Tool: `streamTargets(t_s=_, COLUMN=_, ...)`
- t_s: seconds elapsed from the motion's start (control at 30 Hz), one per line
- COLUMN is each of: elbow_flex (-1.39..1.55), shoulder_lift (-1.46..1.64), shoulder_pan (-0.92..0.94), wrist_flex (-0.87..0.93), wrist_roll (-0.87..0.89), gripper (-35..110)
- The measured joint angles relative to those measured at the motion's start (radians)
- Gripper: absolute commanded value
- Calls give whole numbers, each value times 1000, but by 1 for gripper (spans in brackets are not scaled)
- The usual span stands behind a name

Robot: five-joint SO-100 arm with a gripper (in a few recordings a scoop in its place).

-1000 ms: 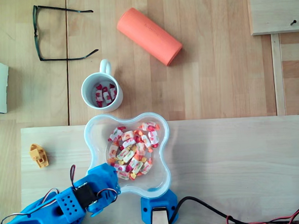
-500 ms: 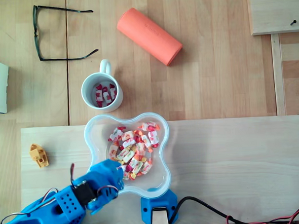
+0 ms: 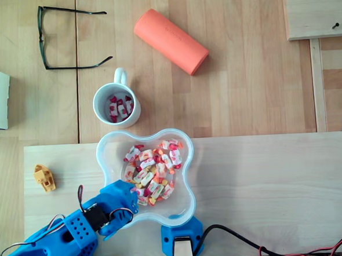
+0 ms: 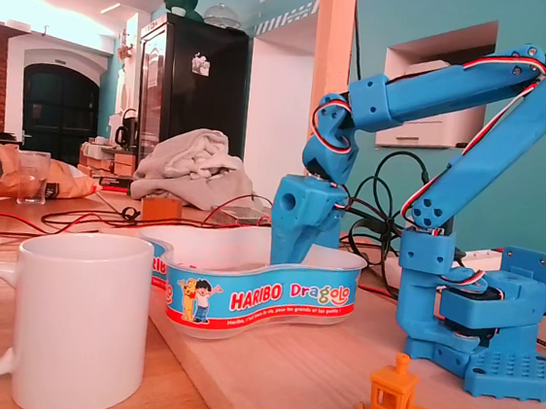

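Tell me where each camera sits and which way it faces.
Overhead view: above the table, looking straight down; the arm shows at lower left, its gripper in the bowl.
Fixed view: low at table height, looking across past the mug at the bowl; the arm shows whole, side on, at right.
Shared: arm, bowl, mug and boat.

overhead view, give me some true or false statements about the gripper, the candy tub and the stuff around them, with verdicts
1. The gripper dips into the candy tub at its lower left side. True.
2. The white mug is empty. False: it holds a few wrapped candies.
3. The orange cylinder lies apart from the tub. True.
4. The small orange boat sits inside the tub. False: it stands on the board left of it.
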Motion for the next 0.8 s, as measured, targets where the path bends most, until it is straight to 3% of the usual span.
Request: streamTargets(t_s=0.8, elbow_flex=11, shoulder_lift=0, shoulder_pan=5, wrist_flex=-66, wrist_roll=-9, gripper=-2)
